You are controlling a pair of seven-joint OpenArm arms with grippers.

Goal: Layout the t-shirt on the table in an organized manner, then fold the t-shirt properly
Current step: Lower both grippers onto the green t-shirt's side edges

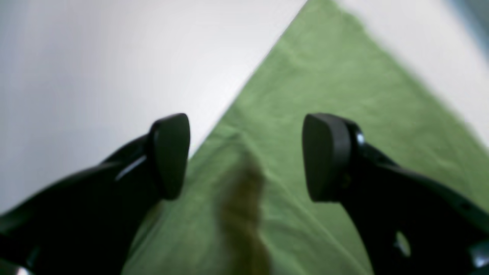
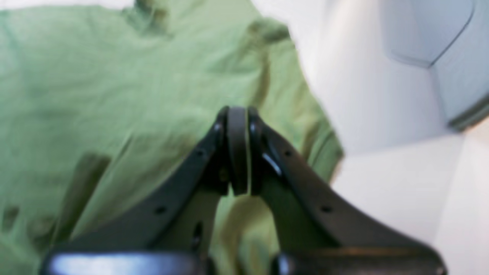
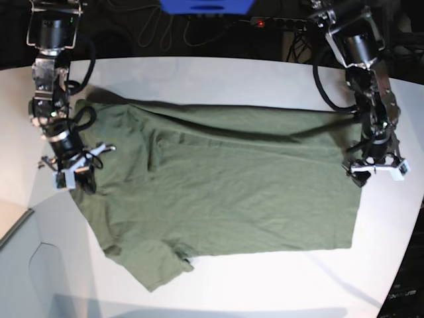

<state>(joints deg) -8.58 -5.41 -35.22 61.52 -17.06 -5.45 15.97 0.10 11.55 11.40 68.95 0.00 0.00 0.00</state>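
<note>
The olive-green t-shirt (image 3: 225, 185) lies spread on the white table (image 3: 218, 73), with a sleeve (image 3: 156, 265) at the near left. My right gripper (image 3: 74, 180) is at the shirt's left edge. In the right wrist view it (image 2: 237, 152) is shut and empty, with the t-shirt (image 2: 114, 95) spread out below it. My left gripper (image 3: 363, 177) hovers at the shirt's right edge. In the left wrist view it (image 1: 248, 156) is open and empty above the t-shirt (image 1: 324, 95), with bare table (image 1: 95, 57) to its left.
A blue box (image 3: 205, 5), a power strip (image 3: 278, 22) and cables lie beyond the table's far edge. The table's curved edge (image 3: 16, 225) drops off at the near left. Bare tabletop (image 2: 382, 183) shows beside the sleeve (image 2: 317, 145).
</note>
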